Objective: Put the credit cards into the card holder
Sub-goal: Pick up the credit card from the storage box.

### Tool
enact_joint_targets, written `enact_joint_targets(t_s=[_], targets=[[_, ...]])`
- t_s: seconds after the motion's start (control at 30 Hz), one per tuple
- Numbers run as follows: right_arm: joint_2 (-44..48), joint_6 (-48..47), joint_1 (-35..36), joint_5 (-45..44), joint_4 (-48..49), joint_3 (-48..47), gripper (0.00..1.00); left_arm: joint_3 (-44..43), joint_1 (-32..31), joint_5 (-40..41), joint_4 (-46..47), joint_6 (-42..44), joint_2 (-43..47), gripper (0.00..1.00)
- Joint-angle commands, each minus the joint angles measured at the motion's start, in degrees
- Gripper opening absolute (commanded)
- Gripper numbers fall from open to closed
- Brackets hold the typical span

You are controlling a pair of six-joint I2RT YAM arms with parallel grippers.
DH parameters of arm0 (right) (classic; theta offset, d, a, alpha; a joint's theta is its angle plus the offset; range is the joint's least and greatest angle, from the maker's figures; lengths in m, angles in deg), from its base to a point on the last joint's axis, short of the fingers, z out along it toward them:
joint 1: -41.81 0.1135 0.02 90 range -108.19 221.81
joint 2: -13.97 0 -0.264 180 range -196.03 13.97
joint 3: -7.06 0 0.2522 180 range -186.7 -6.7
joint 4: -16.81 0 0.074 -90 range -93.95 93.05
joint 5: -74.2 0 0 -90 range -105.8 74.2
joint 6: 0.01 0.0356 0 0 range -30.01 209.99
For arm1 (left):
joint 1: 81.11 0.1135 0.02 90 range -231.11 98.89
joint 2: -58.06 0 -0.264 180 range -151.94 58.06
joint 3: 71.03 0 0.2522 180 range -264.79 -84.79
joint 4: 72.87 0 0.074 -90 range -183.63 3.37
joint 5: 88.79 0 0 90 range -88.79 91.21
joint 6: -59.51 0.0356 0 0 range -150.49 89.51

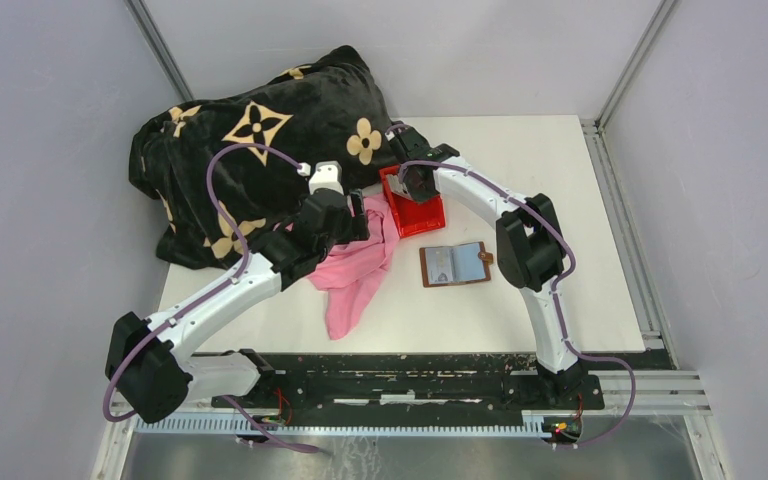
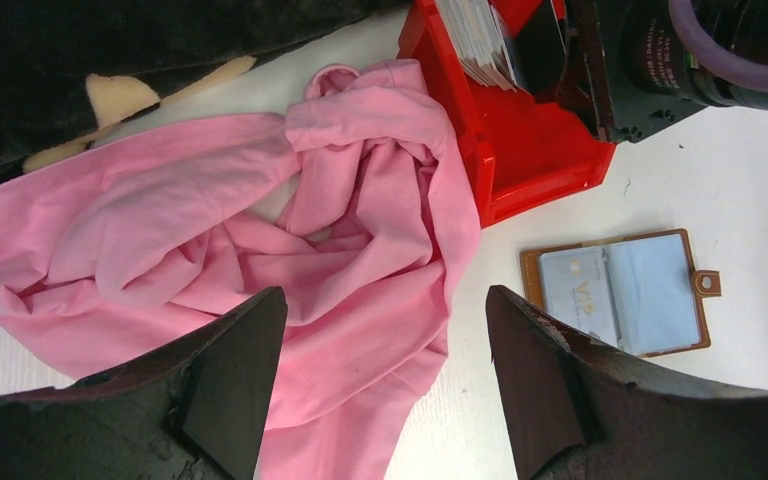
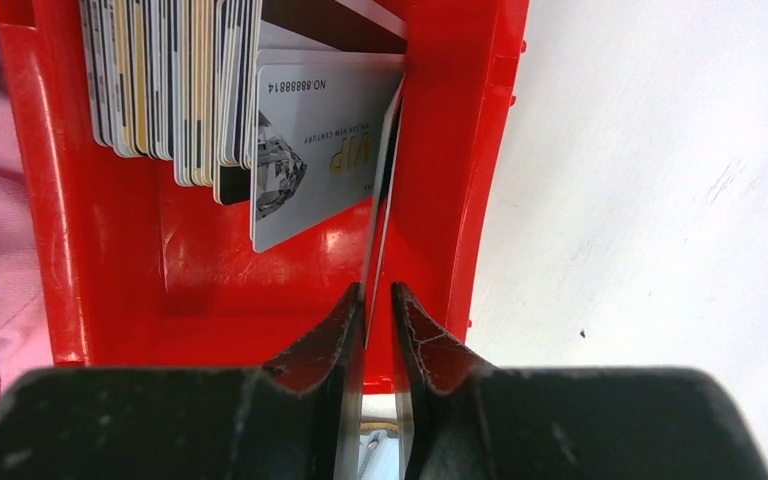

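Cards (image 3: 170, 90): a stack stands on edge in the red bin (image 3: 110, 290), striped edges toward the right wrist camera.
Front card (image 3: 310, 150): grey-silver, seen upside down, printed with a diamond picture, "VIP" in gold, "NEW CENTURY" in small letters, and "NO." followed by a run of eights ending in 14.
Right gripper (image 3: 378, 300): inside the bin by its right wall, with the fingers drawn close on either side of an edge-on card (image 3: 384, 190). A sliver of red shows beside that card, so I cannot tell whether they actually pinch it.
Card holder (image 1: 455, 264): brown, lying open and flat on the white table (image 1: 560, 150), near the bin and apart from it, snap tab pointing away from the bin. One pale card marked "VIP" sits in its left clear pocket.
Left gripper (image 2: 385, 370): fingers spread wide, holding nothing, above the pink cloth (image 2: 210, 230).
Pink cloth: crumpled, touching the bin's side.
Blanket (image 1: 250, 130): black with tan flower and star motifs, heaped at the far left of the table.
Right arm's motor housing (image 2: 660, 50): lettering reads "DAMIAO".
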Motion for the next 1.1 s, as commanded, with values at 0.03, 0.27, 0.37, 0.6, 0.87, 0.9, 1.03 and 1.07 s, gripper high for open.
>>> enact_joint_targets(t_s=[0.03,0.27,0.37,0.6,0.87,0.9,1.03,1.07], targets=[[3.75,0.92,-0.05,0.37,0.37,-0.3,0.2,0.62,0.54,-0.08,2.46,-0.39,0.45,0.8],[4.4,1.26,0.03,0.28,0.59,1.09,0.21,0.68,0.75,-0.45,2.56,-0.29,0.4,0.8],[3.94,1.2,0.02,0.28,0.57,0.83,0.18,0.79,0.86,-0.58,2.55,-0.25,0.52,0.8],[2.29,-0.04,0.01,-0.73,-0.26,-2.47,0.01,1.11,1.01,-0.91,2.71,-0.25,0.87,0.8],[4.61,-1.54,-0.09,-1.83,1.31,-2.11,0.01,2.03,1.13,-1.59,3.61,-0.7,0.84,0.8],[5.26,-1.52,-0.07,-1.87,1.41,-1.78,0.01,2.17,1.11,-1.68,3.87,-0.6,0.81,0.81],[9.1,-1.73,-0.09,-2.58,1.54,1.09,0.01,2.07,1.14,-2.41,5.46,0.24,0.19,0.83],[10.65,-1.83,-0.06,-2.81,1.49,1.77,0.01,1.89,1.15,-2.75,5.94,0.46,-0.14,0.84]])
